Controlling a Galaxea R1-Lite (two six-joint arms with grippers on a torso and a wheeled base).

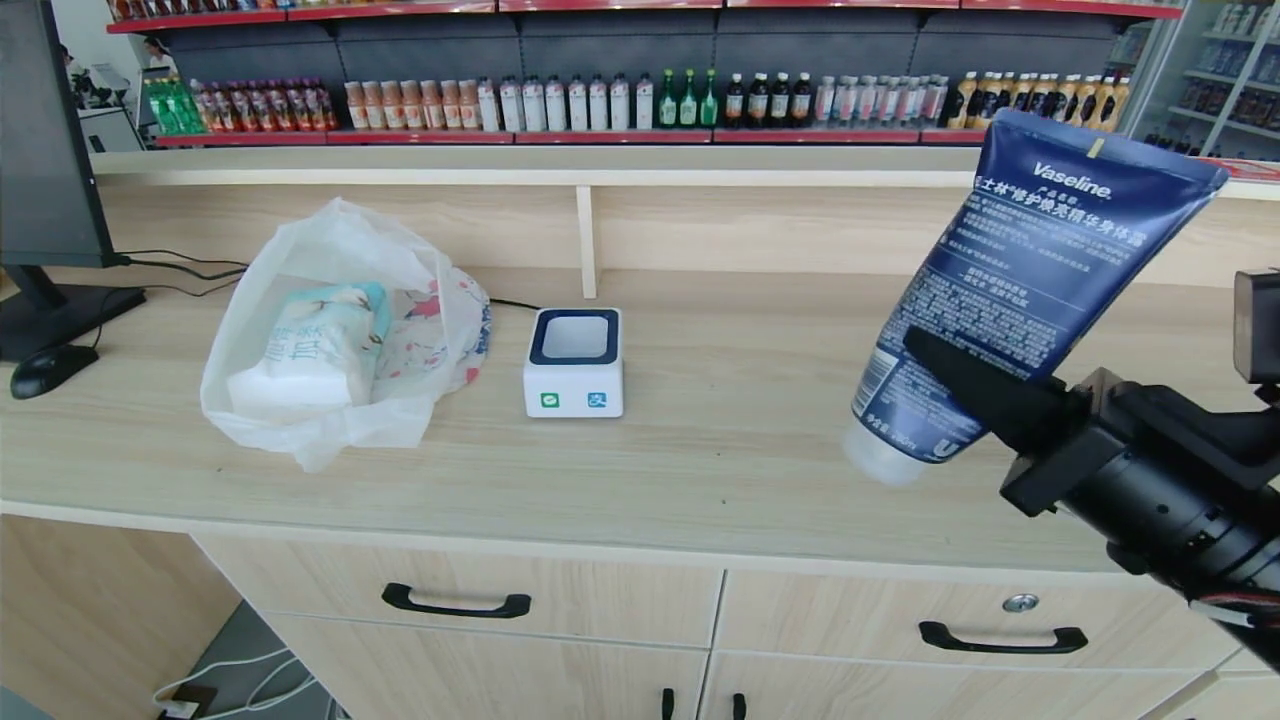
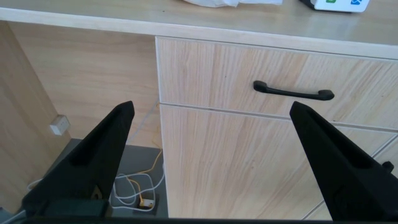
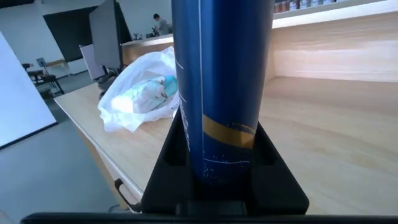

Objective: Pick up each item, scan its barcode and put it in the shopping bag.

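Wood counter [image 1: 740,440], head view: bare stretch between scanner [image 1: 574,362] and right gripper [image 1: 950,365], which clamps a blue tube [image 1: 1040,250] tilted cap-down above its right end. Left wrist view: left gripper [image 2: 211,107] spread wide below the counter edge, facing drawers [image 2: 249,68]. Right wrist view: gold band on tube.

Dark blue plastic squeeze tube [image 1: 1020,290], white cap down, tilted, clamped in the right gripper [image 1: 960,375]. White box scanner [image 1: 574,363] and translucent, part-filled shopping bag [image 1: 330,300] lie well left of it.
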